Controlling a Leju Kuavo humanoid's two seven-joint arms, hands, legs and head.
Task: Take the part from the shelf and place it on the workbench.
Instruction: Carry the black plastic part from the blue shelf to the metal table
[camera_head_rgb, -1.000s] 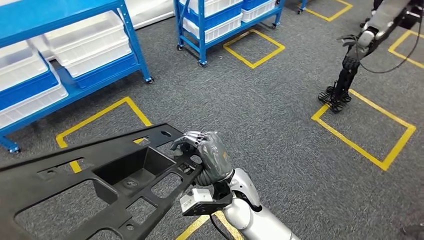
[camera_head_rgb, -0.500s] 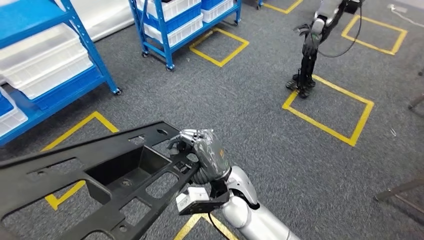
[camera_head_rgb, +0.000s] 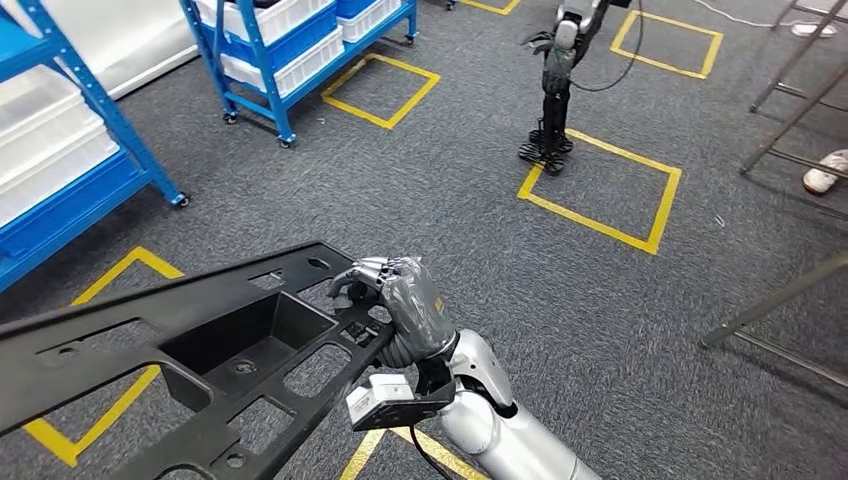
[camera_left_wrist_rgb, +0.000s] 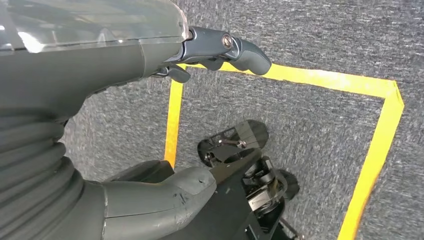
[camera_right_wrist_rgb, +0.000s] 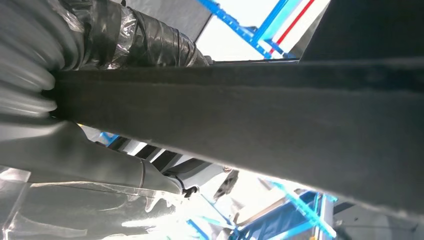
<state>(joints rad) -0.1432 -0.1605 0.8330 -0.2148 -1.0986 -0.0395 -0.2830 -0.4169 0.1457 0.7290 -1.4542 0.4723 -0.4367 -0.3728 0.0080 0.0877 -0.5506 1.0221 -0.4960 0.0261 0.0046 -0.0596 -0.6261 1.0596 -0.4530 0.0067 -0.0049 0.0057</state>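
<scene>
Nearest the body, the right robot hand (camera_head_rgb: 405, 300) wraps its fingers over the edge of the long black part (camera_head_rgb: 200, 350) and grips it; in the right wrist view that edge (camera_right_wrist_rgb: 240, 115) lies hard against the hand's cover. The part is carried low in front of the robot, off the shelf and above the grey carpet, stretching away to the robot's left. The left robot hand (camera_left_wrist_rgb: 150, 75) hangs over the floor with its fingers loosely apart, holding nothing.

Against the earlier frames the grip and the part sit in the same spot, while the whole scene has slid leftward: the blue shelves (camera_head_rgb: 90, 170) drift out, and metal frame legs (camera_head_rgb: 790, 90) come in on the right. That reads as the robot turning away from the shelves, probably toward the desk, with carrying and placing yet to do. Farther off, another robot (camera_head_rgb: 553, 80) stands beside a yellow floor square (camera_head_rgb: 600, 185).
</scene>
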